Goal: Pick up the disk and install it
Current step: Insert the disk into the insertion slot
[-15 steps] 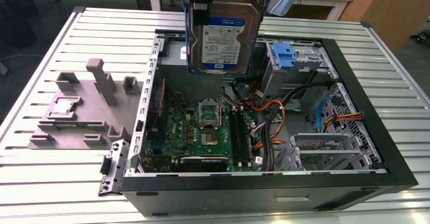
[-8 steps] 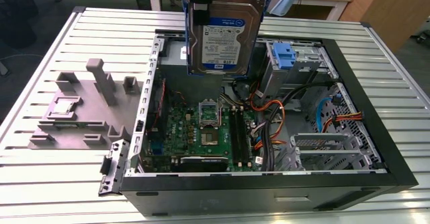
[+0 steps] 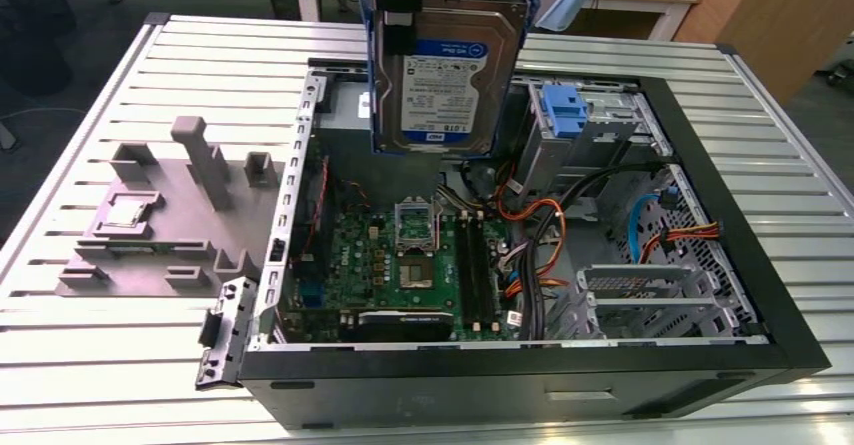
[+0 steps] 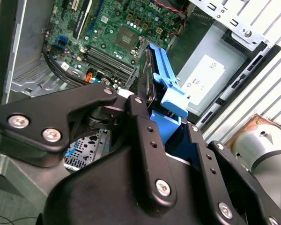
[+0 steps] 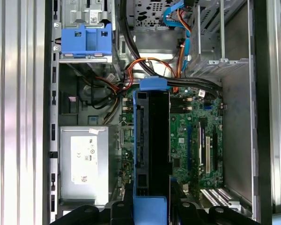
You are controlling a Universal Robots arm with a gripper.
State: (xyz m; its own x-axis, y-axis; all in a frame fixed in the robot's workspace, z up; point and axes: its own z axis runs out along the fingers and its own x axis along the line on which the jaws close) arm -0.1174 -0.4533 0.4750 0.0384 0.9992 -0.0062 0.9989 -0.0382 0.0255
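Your tool (image 4: 164, 112) clamps the silver-grey, blue-railed hard disk (image 3: 441, 75) upright above the open black computer case (image 3: 534, 385); hold it vertical, clear of orange cables (image 3: 545, 215).

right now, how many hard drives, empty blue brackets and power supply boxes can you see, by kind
disk: 1
empty blue bracket: 1
grey power-supply box: 1
total: 3
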